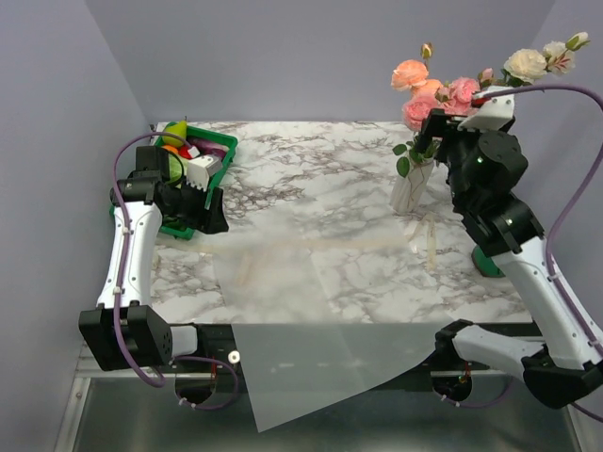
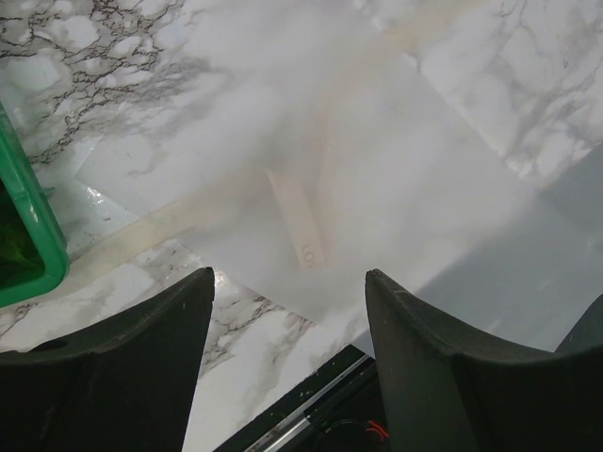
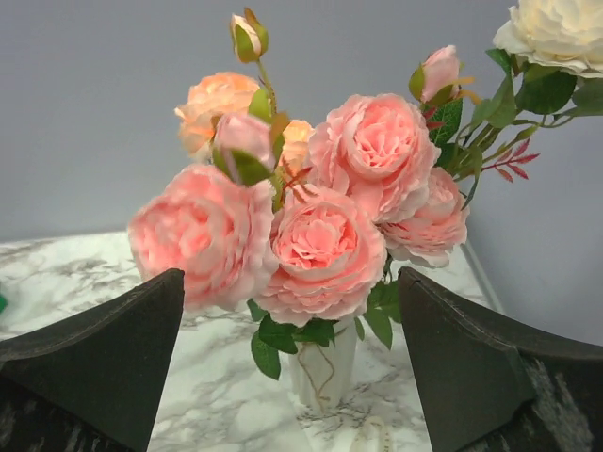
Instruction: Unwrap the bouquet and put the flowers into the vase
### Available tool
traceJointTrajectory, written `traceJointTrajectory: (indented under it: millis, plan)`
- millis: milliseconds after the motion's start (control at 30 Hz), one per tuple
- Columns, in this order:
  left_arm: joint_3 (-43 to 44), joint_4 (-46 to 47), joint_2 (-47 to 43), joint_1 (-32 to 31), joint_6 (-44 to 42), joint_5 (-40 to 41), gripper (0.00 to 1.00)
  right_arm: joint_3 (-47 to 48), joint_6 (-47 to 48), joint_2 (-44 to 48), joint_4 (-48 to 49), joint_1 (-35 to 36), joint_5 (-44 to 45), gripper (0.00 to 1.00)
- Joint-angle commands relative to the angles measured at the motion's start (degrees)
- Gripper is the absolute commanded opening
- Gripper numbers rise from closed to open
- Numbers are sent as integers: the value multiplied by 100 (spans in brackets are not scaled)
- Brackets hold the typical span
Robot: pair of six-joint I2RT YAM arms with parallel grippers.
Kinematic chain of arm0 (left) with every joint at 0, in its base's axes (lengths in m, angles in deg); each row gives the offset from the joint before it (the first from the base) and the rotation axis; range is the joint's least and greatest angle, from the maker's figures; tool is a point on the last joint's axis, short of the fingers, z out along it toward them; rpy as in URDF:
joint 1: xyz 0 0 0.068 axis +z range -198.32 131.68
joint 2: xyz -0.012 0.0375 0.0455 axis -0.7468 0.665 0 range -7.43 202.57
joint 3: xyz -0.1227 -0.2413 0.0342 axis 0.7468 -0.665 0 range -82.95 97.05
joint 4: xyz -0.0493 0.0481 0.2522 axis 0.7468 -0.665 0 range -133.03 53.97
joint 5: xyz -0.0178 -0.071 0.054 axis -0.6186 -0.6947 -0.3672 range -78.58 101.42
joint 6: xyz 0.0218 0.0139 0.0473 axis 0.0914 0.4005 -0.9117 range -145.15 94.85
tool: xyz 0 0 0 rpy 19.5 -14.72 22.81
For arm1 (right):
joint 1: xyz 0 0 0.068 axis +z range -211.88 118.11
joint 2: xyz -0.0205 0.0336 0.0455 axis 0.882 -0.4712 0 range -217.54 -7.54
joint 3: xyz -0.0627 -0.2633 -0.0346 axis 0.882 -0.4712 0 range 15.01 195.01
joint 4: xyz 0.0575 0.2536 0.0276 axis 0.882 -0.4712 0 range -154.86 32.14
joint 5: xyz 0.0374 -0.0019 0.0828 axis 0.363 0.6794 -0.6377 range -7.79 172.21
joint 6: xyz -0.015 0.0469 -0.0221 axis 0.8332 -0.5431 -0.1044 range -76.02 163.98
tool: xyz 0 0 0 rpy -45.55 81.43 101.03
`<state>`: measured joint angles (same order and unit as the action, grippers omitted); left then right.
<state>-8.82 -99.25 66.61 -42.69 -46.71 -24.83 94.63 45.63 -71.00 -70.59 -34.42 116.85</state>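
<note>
The flowers, pink, peach and cream roses, stand upright in the small cream vase at the back right of the table. In the right wrist view the pink blooms fill the middle above the vase. My right gripper hangs open just beside the blooms, with nothing between its fingers. The white wrapping paper lies flat over the table's front edge, and the cream ribbon lies under it. My left gripper is open and empty near the paper's left corner.
A green tray of toy vegetables sits at the back left, right behind my left gripper, and its rim shows in the left wrist view. Another piece of ribbon lies in front of the vase. Grey walls close in on three sides.
</note>
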Motion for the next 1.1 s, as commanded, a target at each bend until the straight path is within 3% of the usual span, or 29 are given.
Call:
traceJointTrajectory:
  millis: [0, 267, 567, 1067]
  plan:
    - [49, -129, -127, 44, -24, -163, 75, -218, -595, 903, -755, 66, -982, 100]
    - [-4, -6, -232, 44, 152, -181, 78, -823, -833, 1547, -1820, 84, -2599, 100]
    - [-276, 257, -373, 44, 328, -23, 84, -1896, -1237, 1881, -1285, 84, -3234, 100]
    - [-346, 723, -452, 44, 644, 417, 99, -2187, -1325, 1645, -1003, 84, -3735, 100]
